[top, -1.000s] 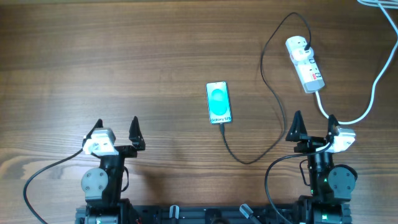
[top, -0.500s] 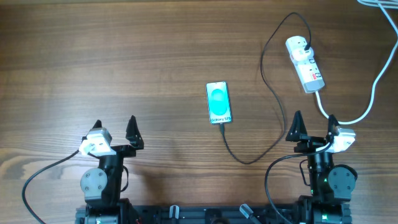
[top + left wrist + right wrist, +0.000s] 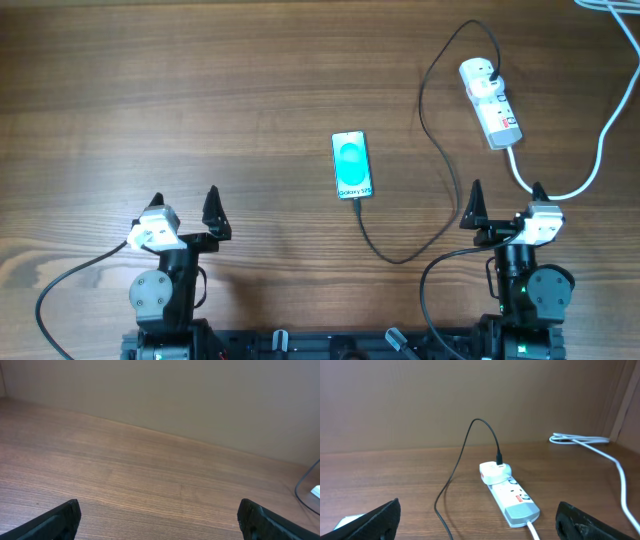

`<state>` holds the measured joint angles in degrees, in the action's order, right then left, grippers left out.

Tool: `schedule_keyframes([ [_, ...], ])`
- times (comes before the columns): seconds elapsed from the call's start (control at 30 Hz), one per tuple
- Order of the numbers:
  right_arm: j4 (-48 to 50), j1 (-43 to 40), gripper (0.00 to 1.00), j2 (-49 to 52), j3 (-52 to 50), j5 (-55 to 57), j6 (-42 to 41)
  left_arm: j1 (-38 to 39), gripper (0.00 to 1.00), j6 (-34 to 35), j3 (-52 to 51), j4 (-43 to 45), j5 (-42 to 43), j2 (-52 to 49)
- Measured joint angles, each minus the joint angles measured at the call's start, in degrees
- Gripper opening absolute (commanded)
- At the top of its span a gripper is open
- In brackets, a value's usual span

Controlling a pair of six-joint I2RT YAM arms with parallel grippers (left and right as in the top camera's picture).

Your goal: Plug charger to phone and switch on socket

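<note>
The table (image 3: 180, 90) is brown wood grain, smooth and matt. The socket (image 3: 511, 495) is smooth white plastic. The phone (image 3: 352, 164) has a glossy screen, and the charger (image 3: 421, 105) cable is matt black.

You get even, soft light in the overhead view, with faint shadows on the table (image 3: 200, 100). The 2 wrist views look dimmer and hazier, and the fingertips (image 3: 60, 520) in their lower corners are blurred.

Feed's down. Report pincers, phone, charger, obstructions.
Left pincer open, empty; right pincer open, empty. Thin black charger cable tip at near edge of turquoise-screened flat phone, seating unconfirmed. White power strip far right. Thick white cord loops beside right pincer.
</note>
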<state>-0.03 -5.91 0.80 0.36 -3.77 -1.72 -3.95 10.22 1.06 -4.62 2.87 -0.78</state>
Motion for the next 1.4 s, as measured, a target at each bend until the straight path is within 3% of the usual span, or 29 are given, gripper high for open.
schedule_keyframes([
  [1.4,0.0,0.0,1.00,0.0,0.0,0.0,2.1,0.0,1.00,-0.5,0.0,0.0,-0.9,0.0],
])
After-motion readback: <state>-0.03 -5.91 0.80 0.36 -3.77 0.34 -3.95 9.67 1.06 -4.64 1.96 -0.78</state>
